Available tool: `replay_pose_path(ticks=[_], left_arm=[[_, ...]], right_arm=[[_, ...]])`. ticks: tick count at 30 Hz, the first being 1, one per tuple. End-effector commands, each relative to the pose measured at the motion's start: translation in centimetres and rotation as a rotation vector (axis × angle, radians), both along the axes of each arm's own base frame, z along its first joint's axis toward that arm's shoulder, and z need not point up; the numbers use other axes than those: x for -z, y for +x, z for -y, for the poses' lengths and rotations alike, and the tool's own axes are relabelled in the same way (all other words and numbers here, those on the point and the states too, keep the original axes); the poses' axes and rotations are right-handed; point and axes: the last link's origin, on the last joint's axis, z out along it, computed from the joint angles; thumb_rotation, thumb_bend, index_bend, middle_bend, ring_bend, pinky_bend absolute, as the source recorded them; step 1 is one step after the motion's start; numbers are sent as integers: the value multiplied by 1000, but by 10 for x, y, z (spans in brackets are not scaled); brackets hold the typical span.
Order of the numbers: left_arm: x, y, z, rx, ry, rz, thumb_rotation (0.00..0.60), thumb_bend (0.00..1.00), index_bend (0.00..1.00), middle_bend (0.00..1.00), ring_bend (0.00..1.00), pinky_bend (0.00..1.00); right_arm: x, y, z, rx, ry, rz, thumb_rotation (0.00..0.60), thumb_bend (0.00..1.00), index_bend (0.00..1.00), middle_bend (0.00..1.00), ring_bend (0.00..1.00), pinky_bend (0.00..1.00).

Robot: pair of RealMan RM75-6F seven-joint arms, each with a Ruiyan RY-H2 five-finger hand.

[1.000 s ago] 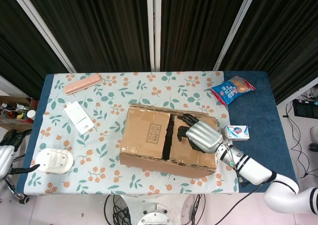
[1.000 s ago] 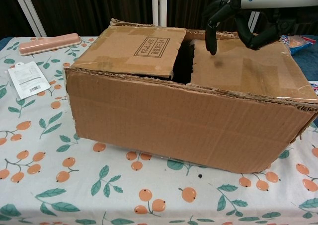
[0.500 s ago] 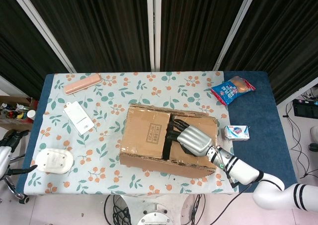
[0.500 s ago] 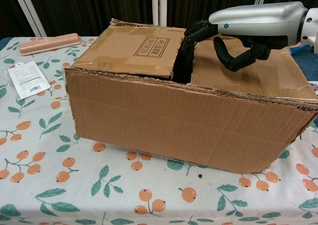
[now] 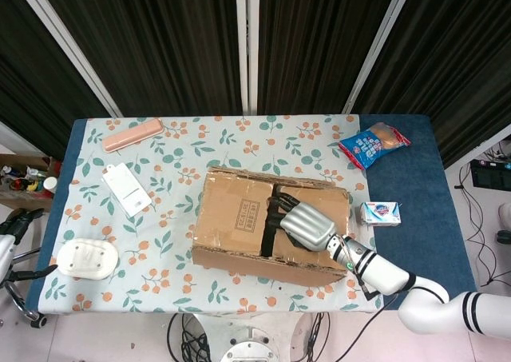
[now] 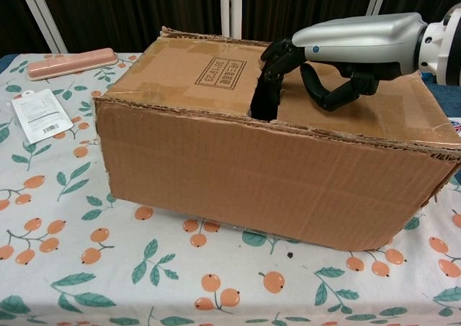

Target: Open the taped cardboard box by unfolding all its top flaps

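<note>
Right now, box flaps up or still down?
Down. Both top flaps lie flat on the box, a dark gap between them; the right hand has fingers hooked into the gap.

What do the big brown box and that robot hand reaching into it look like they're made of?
The box looks like plain matte corrugated cardboard: its torn edges show a ragged fluted layer, and glossy tape strips cross the flaps. The right hand has a smooth silver shell, possibly painted plastic or metal, and its dark fingers look like black plastic or rubber; the pictures can't settle which.
</note>
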Motion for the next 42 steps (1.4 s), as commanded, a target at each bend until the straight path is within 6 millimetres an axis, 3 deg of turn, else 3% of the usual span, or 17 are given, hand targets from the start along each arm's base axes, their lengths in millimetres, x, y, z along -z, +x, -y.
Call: replay_pose_path(ticks=[1, 10, 22, 27, 36, 42], left_arm=[[0, 0, 0, 1, -1, 0, 524, 55, 89, 145, 118, 181], [2, 5, -3, 13, -7, 1, 522, 55, 89, 145, 118, 181], [6, 13, -7, 34, -15, -7, 524, 55, 89, 145, 118, 180], [9, 18, -10, 38, -11, -14, 522, 54, 89, 145, 118, 180], [14, 33, -14, 77, -35, -26, 522, 54, 89, 145, 118, 180], [14, 43, -19, 98, -38, -25, 524, 54, 89, 145, 118, 180]], right_arm=[[-4, 0, 1, 1, -16, 7, 600, 985, 514, 428, 0, 0], [-32, 5, 1, -9, -81, 70, 600, 986, 533, 434, 0, 0], [-105, -11, -18, -14, -217, 128, 600, 987, 530, 430, 0, 0], [-138, -30, -38, 8, -271, 135, 600, 987, 528, 429, 0, 0], [-198, -90, -83, 131, -380, 180, 600, 987, 522, 402, 0, 0], [-250, -118, -108, 217, -474, 235, 600, 989, 424, 320, 0, 0]])
